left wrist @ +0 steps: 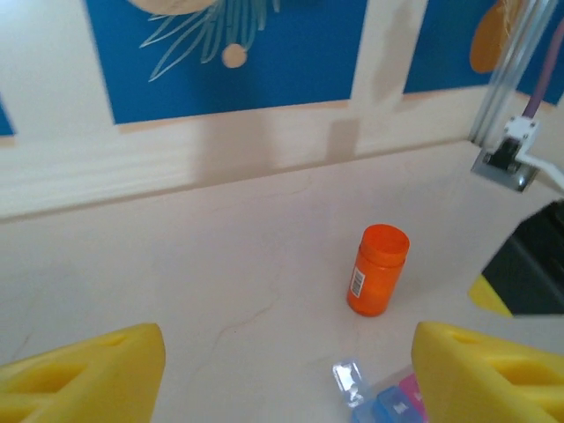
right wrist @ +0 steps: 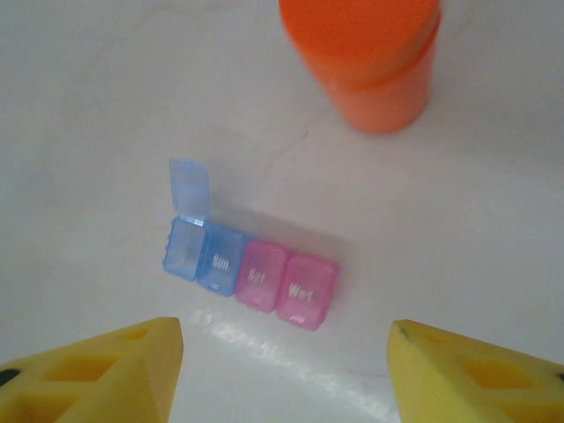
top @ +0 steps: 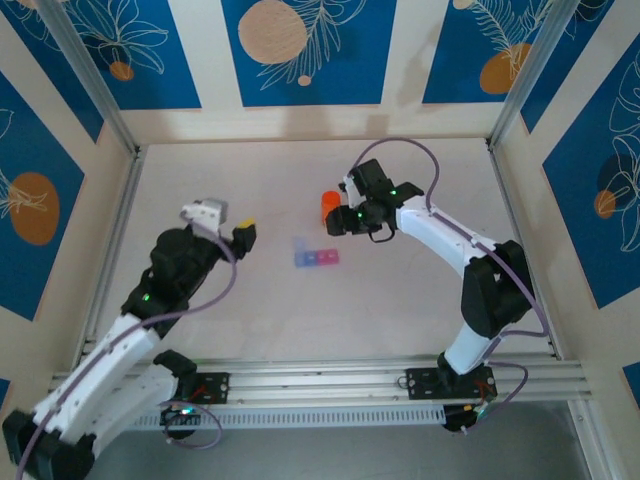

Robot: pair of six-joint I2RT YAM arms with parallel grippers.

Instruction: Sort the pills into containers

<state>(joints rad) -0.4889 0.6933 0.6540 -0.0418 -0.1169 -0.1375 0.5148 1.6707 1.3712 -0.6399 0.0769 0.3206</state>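
The containers (top: pixel 316 257) lie mid-table as a short strip of joined boxes, blue at the left end and pink at the right. In the right wrist view the containers (right wrist: pixel 251 269) have the leftmost blue lid (right wrist: pixel 191 187) flipped open, and the other lids are closed. My right gripper (right wrist: pixel 282 370) hovers open above and in front of the strip, nothing between its yellow fingers (right wrist: pixel 88 374). My left gripper (left wrist: pixel 286 379) is open and empty too, off to the strip's left (top: pixel 245 235). The containers (left wrist: pixel 388 404) peek in at the bottom of the left wrist view. The pills are out of view.
An orange cylindrical bottle (top: pixel 329 203) with its cap on stands upright just behind the strip, close to my right gripper (top: pixel 338 220). The same bottle (right wrist: pixel 361 62) (left wrist: pixel 379 269) appears in both wrist views. Wooden walls and aluminium posts (left wrist: pixel 515 66) ring the table.
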